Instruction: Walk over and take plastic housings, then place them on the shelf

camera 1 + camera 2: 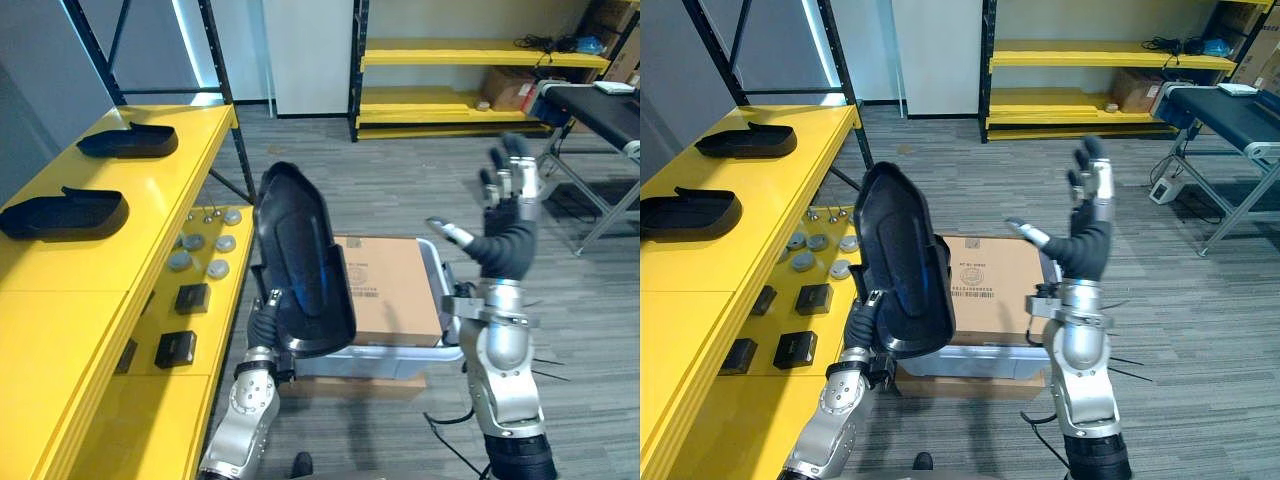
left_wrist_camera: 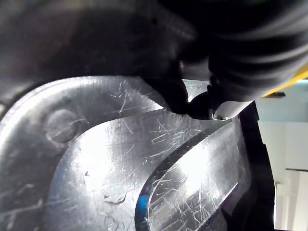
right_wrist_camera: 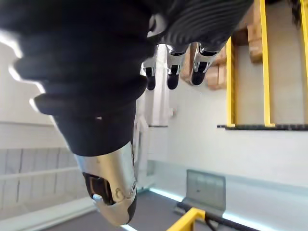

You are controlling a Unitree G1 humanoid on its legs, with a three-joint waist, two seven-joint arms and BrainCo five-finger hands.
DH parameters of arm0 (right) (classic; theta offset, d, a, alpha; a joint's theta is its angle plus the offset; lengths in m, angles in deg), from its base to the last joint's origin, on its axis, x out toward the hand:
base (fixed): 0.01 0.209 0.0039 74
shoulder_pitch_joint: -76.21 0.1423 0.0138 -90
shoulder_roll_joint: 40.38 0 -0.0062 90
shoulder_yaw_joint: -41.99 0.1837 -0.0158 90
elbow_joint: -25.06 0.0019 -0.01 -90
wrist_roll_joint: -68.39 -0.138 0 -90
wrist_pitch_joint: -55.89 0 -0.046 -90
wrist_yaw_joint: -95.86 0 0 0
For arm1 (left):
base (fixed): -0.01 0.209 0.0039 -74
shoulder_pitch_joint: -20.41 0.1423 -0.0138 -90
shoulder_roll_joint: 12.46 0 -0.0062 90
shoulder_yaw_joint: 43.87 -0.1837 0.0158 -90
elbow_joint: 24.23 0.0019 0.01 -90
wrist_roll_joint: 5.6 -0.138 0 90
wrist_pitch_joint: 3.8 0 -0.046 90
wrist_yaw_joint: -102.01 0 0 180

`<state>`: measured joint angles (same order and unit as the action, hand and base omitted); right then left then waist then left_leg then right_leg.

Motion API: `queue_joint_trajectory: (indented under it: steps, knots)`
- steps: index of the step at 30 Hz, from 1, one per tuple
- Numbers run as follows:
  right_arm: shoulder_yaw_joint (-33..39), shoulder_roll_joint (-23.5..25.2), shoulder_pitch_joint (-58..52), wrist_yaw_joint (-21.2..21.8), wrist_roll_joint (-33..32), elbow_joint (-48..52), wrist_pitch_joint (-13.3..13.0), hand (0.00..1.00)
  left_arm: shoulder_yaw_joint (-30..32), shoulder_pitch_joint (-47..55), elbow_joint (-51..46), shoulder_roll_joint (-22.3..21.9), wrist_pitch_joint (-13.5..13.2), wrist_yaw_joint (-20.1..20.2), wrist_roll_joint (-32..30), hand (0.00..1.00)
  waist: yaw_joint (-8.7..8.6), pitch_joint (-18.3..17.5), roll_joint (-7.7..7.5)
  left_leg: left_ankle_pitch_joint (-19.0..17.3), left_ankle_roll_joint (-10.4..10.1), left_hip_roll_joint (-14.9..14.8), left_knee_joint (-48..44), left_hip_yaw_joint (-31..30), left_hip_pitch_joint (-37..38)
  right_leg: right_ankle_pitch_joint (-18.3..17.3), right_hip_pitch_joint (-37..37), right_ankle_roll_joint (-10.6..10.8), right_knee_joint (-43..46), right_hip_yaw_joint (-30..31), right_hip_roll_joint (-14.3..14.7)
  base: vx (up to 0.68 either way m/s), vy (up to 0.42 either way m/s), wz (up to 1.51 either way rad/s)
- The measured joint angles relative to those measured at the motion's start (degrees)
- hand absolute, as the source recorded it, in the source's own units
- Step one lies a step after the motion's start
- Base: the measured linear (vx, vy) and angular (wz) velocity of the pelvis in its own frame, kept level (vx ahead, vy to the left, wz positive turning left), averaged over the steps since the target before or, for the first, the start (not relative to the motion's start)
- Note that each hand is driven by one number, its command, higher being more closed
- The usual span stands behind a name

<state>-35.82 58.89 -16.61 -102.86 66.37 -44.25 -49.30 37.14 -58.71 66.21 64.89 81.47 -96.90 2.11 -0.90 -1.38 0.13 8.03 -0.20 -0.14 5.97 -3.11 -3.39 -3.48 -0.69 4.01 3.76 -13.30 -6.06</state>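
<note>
My left robot hand (image 2: 203, 102) pinches a glossy black, scratched plastic housing (image 1: 300, 260), held upright. At its 3 o'clock, my right robot hand (image 1: 506, 222) is spread.

Black housing (image 1: 300, 262) held upright; two more housings (image 1: 128, 141) (image 1: 62, 214) flat on yellow shelf (image 1: 150, 200).

Bright, even indoor light all round. A white light strip (image 1: 187, 45) glows behind the yellow shelf (image 1: 120, 250), whose glossy top mirrors it. A blue-white glint streaks the black housing (image 1: 300, 250); up close, glare whitens its scratched surface beside deep shadow.
</note>
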Motion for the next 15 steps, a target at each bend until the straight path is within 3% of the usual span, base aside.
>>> queue_joint_trajectory:
  steps: [3,6,11,15]
  knots:
    - [6.16,0.45,-4.23,-0.84,-0.09,-9.15,1.57,0.00,1.50,2.06,-1.96,-0.43,0.00,0.08,0.04,1.00,-0.37,0.01,0.01,-0.02,-0.01,-0.01,0.00,-0.01,-0.04,-0.01,0.02,0.00,-0.01,-0.02,0.00,0.00,0.000,0.00]
    - [11.40,2.41,-8.58,-1.37,-0.21,-21.88,4.72,0.00,3.12,4.65,-5.88,-1.35,-0.30,0.27,0.12,1.00,-0.76,0.04,0.06,-0.18,-0.24,0.00,0.00,-0.15,-0.15,-0.02,0.02,0.01,-0.06,-0.18,0.01,0.00,0.000,0.00]
    - [14.04,4.91,-13.24,-0.85,-2.94,-37.69,7.17,0.00,4.86,7.91,-8.64,-2.23,-0.86,1.71,0.66,1.00,-1.14,0.13,0.32,-0.21,-0.26,-0.02,0.00,-0.23,-0.26,-0.03,-0.25,0.03,0.08,-0.35,0.01,0.00,0.000,0.00]
    - [13.54,5.40,-14.48,2.95,-3.13,-54.75,9.32,0.00,4.48,9.04,-9.50,-2.43,-0.88,4.02,1.32,1.00,-0.65,0.43,0.12,-1.14,-0.25,-0.02,-0.02,-0.03,0.13,-0.32,-1.36,0.21,0.47,-0.82,-0.07,-0.01,0.000,0.06]
